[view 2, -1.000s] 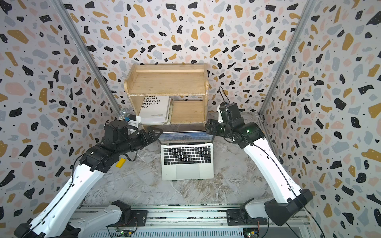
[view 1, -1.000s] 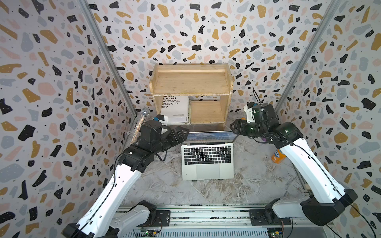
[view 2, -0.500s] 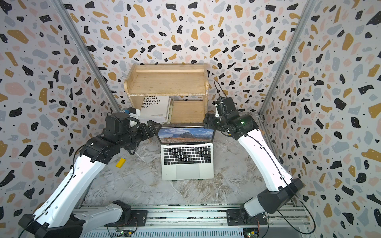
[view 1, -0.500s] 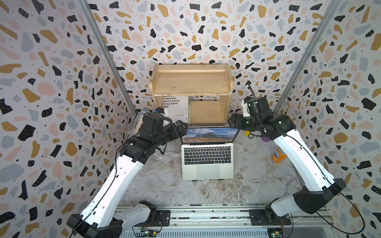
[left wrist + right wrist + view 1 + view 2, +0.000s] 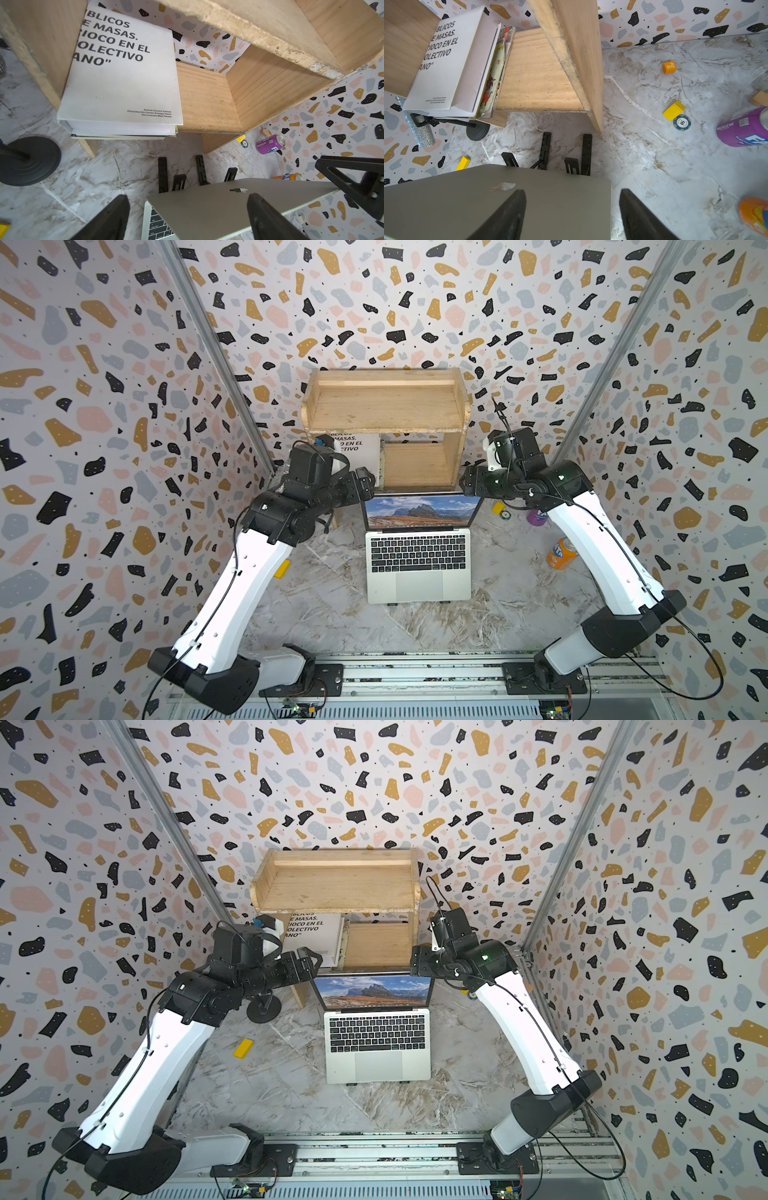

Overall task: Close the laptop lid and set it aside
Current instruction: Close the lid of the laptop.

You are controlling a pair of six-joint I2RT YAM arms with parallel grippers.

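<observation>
The laptop sits at the middle of the worktop, just in front of the wooden shelf. Taking 12 o'clock as the back wall in the top views, its long axis runs from 9 to 3, with the trackpad edge toward 6 and the hinge toward 12. The laptop lid stands raised and leaning forward toward 6. Its mountain screen faces 6 and its logo side faces the shelf. Black stand bars lie on the worktop behind the hinge.

The left hand hangs at the lid's top corner on the 9 side, spread wide and holding nothing. In its wrist view one finger lies across the lid's grey back and the other is off past the side edge. Whether the finger presses the panel cannot be told.

The right hand mirrors it at the 3 side corner, also well spread and empty. One of its fingers is over the lid's back and the other is over bare worktop, with contact just as unclear
</observation>
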